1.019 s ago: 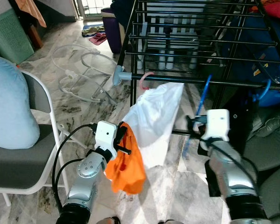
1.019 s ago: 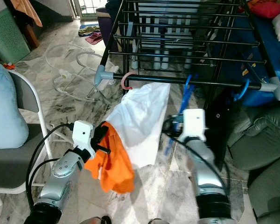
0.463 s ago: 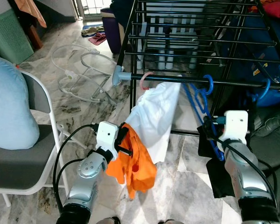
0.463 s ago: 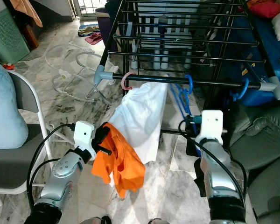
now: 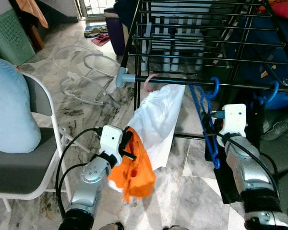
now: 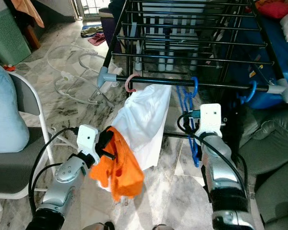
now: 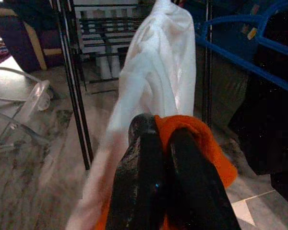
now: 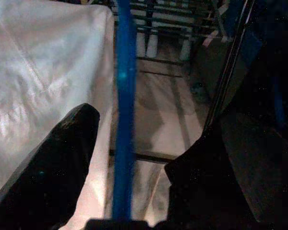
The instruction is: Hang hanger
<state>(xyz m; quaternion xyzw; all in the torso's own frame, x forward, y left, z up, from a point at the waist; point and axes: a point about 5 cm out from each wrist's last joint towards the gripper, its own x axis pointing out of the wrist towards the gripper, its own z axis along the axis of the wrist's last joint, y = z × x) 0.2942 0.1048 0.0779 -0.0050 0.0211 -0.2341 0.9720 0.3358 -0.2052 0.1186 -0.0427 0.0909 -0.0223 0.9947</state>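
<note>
A black drying rack (image 5: 201, 45) stands ahead on a marble floor (image 5: 182, 201). Its front rail (image 5: 182, 82) runs across the scene at about the robot's chest height. A blue hanger (image 5: 207, 120) has its hook over that rail, to the right of a white garment (image 5: 158, 120) that hangs from a pink hook (image 5: 150, 81). The hanger body dangles down and slightly askew below the rail.

The right gripper (image 8: 129, 158) is just behind the hanger. Its two black fingers are spread apart, with the blue bar of the hanger passing between them and no clear contact on either side. So the hanger looks released and carried by the rail alone.

The left gripper (image 7: 156, 163) is held low and to the left, fingers pressed together on an orange cloth (image 5: 133, 167) that droops below it.

Judging by this, the hanging itself seems done. What is left for the right arm is to draw back without snagging the hanger. The orange cloth is not yet on any hanger or rail. A grey folding chair (image 5: 24, 167) with a pale blue cushion (image 5: 7, 105) stands at the left.
</note>
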